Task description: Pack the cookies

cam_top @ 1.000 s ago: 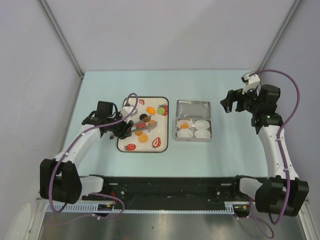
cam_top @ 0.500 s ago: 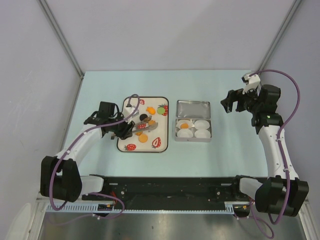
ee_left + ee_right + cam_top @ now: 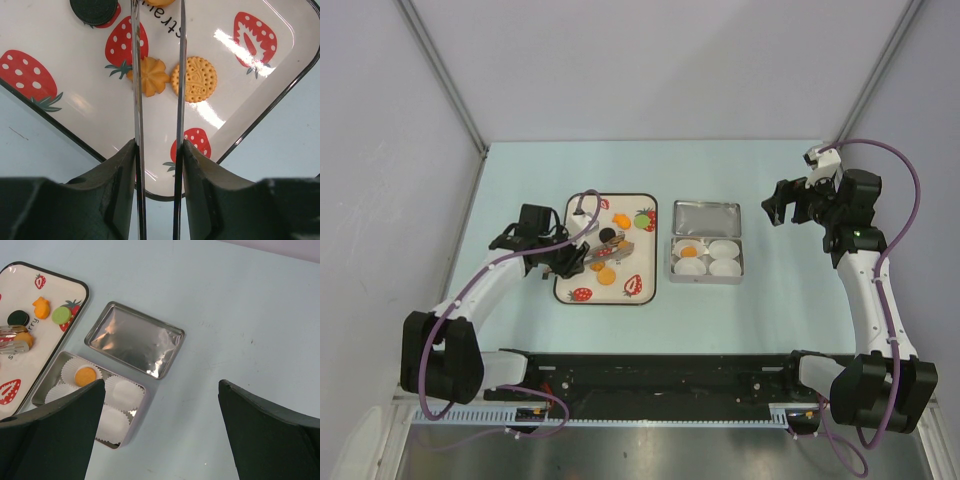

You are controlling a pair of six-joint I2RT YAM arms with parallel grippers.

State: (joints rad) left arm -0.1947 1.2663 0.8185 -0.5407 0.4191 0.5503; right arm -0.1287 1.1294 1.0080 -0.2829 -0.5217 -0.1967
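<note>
- One orange cookie sits in a white paper cup inside the tin. The three other cups hold nothing.
- More cookies lie on the strawberry tray, left of the tin: a flower-shaped orange one just beside a round orange one, and a black one further along.
- Metal tongs reach over the tray, one blade crossing above the flower-shaped cookie.
- The left jaws are clenched on the tongs.
- The tin's lid lies open side up on the counter, just beyond the tin.
- The right jaws are spread wide and grasp nothing, hanging above the counter well right of the tin.
</note>
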